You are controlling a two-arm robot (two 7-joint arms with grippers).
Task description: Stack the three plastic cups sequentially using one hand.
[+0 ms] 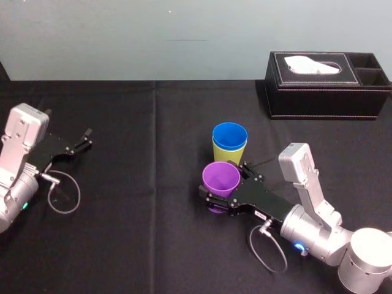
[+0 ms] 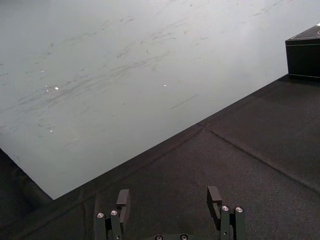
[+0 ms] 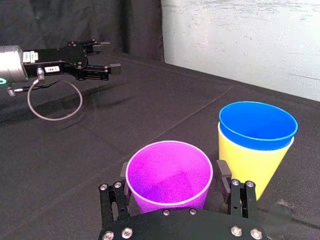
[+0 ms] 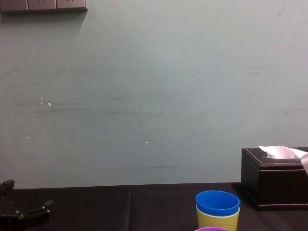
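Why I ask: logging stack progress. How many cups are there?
3. Blue cup nested in yellow-green cup; purple cup beside them, between right end effector's open jaws; left end effector idle. None looks hidden.

Left gripper, right gripper: flat black bodies, silver screw heads, paired black jaws. Arms: silver-grey rounded links; pale grey boxy module; thin grey looped cable. White label on left gripper; green wrist lamp on left arm, blue on right.

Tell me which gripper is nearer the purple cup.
Right. The right gripper is open around the purple cup; the left gripper sits open, far off at the left side of the table.
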